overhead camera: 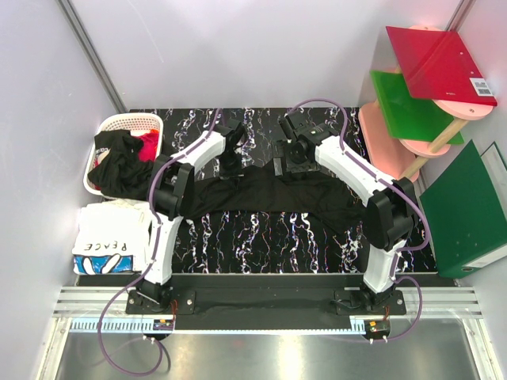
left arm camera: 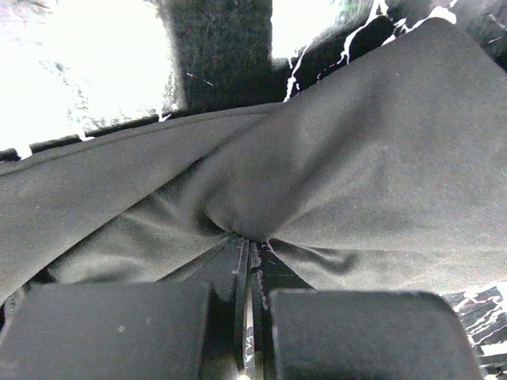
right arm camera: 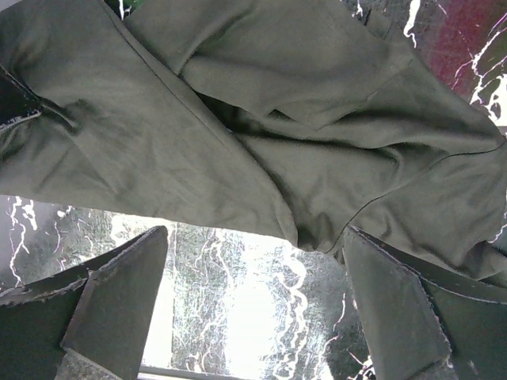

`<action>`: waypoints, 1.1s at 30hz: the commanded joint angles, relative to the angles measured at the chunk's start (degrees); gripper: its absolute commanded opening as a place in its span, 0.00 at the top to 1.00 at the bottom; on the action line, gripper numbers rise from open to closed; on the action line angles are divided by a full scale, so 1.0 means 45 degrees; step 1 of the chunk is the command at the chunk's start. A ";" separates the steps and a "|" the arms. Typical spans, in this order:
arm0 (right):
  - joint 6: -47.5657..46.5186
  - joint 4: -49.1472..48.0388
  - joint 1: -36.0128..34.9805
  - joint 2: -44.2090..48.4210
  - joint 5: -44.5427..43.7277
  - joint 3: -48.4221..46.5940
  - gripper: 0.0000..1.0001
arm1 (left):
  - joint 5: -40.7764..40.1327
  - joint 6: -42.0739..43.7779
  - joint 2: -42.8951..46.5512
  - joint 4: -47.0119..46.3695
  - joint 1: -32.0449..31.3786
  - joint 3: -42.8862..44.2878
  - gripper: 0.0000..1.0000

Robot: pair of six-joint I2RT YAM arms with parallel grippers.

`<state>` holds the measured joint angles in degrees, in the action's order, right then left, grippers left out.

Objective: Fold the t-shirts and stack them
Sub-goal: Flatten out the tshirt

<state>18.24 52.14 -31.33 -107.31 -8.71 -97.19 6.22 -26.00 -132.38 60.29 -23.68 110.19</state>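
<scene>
Top external view: a white slatted basket (overhead camera: 131, 120) at the far left corner of the surface (overhead camera: 261, 241) holds a red t-shirt (overhead camera: 148, 145) and a black one (overhead camera: 119, 165) that spills over its near rim. Just nearer, at the left edge, lies the folded white "PEACE" t-shirt (overhead camera: 107, 237). A black t-shirt (overhead camera: 269, 194) stretches across the surface's middle. The left claw (left arm camera: 249, 245) is clamped on a pinch of its cloth. The right claw (right arm camera: 255, 273) hovers above it, fingers wide apart, holding nothing.

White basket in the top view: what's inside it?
A crumpled black t-shirt spills over the white basket's rim, with red cloth beside it. Anything beneath them is covered.
</scene>
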 commanded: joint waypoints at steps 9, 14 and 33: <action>0.0165 -0.0336 0.0107 0.0682 0.0510 0.0308 0.01 | -0.1889 -0.0140 0.4531 0.0371 -0.0089 -0.0424 1.00; 0.0185 -0.0337 0.0107 0.0506 0.0705 0.0425 0.02 | -0.1792 -0.0062 0.5763 0.1345 -0.0089 -0.1339 1.00; 0.0146 -0.0356 0.0146 -0.0723 0.0783 0.0114 0.02 | 0.0570 -0.0121 0.9064 0.3809 -0.0519 -1.0285 0.88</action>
<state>18.87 51.70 -31.11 -109.08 -4.89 -95.15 5.76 -26.37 -95.85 74.30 -26.00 67.72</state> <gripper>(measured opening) 0.982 0.007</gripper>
